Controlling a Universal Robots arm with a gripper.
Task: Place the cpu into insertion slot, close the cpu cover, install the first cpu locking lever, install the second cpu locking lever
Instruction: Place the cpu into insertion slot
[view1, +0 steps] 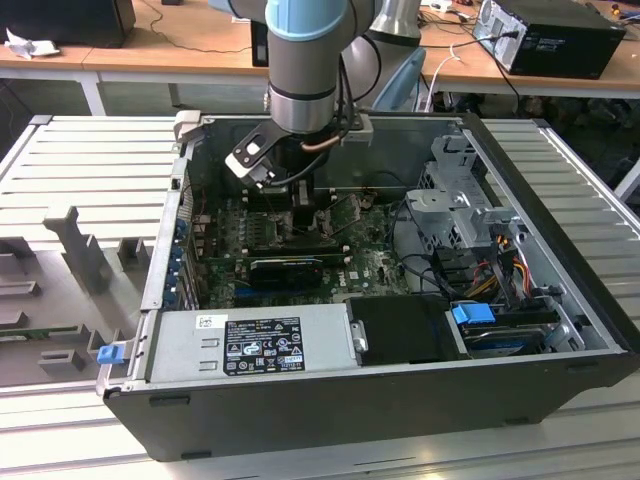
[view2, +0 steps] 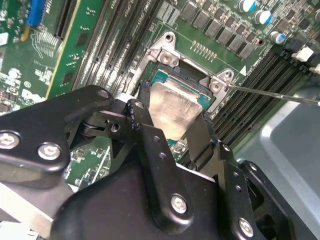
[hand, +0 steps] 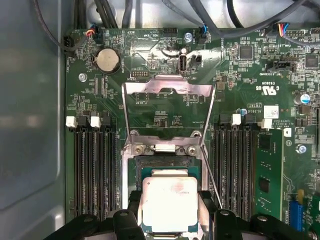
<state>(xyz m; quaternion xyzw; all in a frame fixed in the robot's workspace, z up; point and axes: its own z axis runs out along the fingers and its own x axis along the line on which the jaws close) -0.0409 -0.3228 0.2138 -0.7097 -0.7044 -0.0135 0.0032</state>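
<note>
I have the case (view1: 400, 420) lying open so the arm (view1: 305, 60) can reach straight down to the motherboard (hand: 240, 75). The cover (hand: 202, 90) stands swung back, leaving the slot (hand: 165, 163) clear. The cpu (hand: 170, 202) lies level over that slot, seated or nearly so. The fingers (hand: 206, 207) clamp its opposite edges to keep it square.

Arm (view1: 305, 50) reaching straight down, wrist (view1: 300, 110) vertical, gripper (view2: 169, 125) low, black fingers (view2: 150, 145) pressed against opposite edges of the cpu (hand: 170, 202)
</note>
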